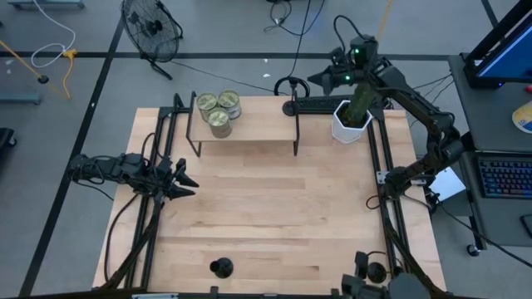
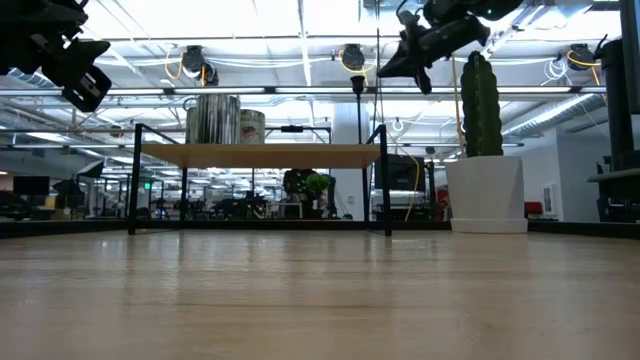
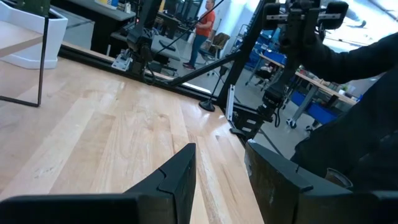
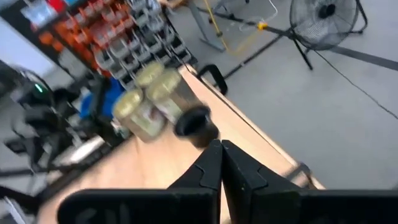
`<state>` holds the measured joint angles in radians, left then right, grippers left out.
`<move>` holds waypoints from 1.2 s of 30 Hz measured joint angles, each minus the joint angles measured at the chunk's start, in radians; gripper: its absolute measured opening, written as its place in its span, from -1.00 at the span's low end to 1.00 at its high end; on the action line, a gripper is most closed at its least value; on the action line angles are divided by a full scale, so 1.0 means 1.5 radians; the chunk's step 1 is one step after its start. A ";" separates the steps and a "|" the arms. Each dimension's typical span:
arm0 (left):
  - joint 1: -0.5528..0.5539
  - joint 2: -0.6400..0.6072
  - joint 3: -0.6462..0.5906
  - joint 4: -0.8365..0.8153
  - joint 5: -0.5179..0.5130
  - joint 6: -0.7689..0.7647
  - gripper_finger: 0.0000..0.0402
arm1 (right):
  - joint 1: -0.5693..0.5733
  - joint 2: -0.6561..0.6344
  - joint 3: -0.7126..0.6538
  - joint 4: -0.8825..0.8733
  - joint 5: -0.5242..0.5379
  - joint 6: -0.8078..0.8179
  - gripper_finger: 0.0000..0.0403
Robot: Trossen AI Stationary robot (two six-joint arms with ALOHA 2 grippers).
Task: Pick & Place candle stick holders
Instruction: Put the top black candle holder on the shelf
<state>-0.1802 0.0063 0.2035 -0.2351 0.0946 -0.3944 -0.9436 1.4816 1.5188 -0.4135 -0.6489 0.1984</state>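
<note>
Right arm: extended from its base at the table's right edge toward the far right corner, elbow bent, wrist raised high. Right gripper (image 1: 320,81) points left, fingers (image 4: 214,168) pressed together, nothing between them.

Left arm: held low over the table's left edge, reaching inward. Left gripper (image 1: 188,180) fingers (image 3: 180,177) spread apart, nothing between them.
</note>
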 joint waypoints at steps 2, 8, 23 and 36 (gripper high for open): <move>0.000 0.000 0.000 0.000 0.000 -0.002 -0.29 | 0.000 0.000 0.000 -0.030 0.011 -0.041 -0.94; 0.000 0.000 0.000 0.002 -0.012 -0.004 -0.29 | 0.011 0.000 0.000 -0.111 0.013 -0.157 -0.67; 0.000 0.000 0.000 0.003 -0.011 -0.005 -0.29 | 0.056 0.000 0.000 -0.065 0.133 -0.302 0.11; 0.000 0.000 0.000 0.013 -0.069 -0.036 -0.29 | 0.080 0.034 0.000 0.000 0.152 -0.332 0.34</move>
<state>-0.1799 0.0066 0.2035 -0.2156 -0.0087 -0.4483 -0.8234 1.5328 1.5185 -0.4131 -0.4210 -0.2996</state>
